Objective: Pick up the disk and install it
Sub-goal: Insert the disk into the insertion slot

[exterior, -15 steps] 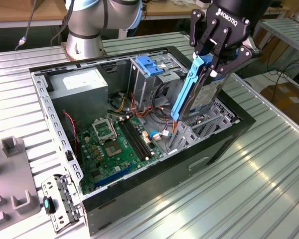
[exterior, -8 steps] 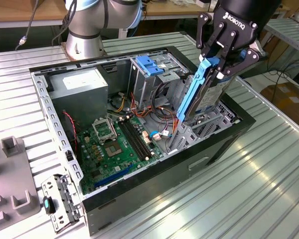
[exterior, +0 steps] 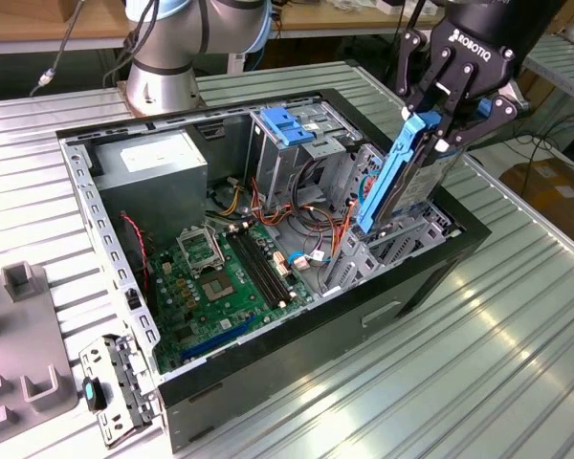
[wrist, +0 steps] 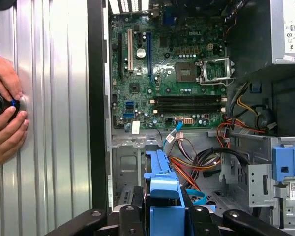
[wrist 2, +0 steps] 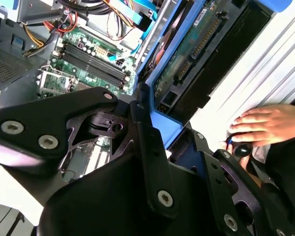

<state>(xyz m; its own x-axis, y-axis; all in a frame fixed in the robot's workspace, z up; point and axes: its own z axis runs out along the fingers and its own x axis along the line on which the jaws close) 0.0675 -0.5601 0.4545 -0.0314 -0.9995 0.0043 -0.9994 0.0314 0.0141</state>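
The disk (exterior: 402, 177) stands on edge, its blue rails pointing up, tilted over the drive bay (exterior: 416, 239) at the end of the open computer case (exterior: 364, 316) on the exterior view's right. My gripper (exterior: 442, 122) is shut on the disk's upper end, one finger on each side. In the second wrist view the disk's green circuit-board underside (wrist 2: 187, 59) runs away from the black fingers (wrist 2: 147, 142). In the first wrist view its blue rail (wrist: 162, 179) rises between the fingers, above the case's interior.
Inside the case lie the motherboard (exterior: 220, 277), a grey power-supply box (exterior: 158, 163), orange and red cables (exterior: 311, 225) and a bare blue bracket (exterior: 287, 124). A person's hand (wrist 2: 265, 125) rests on the ribbed table beside the case. Grey fixtures (exterior: 19, 335) sit at the exterior view's left.
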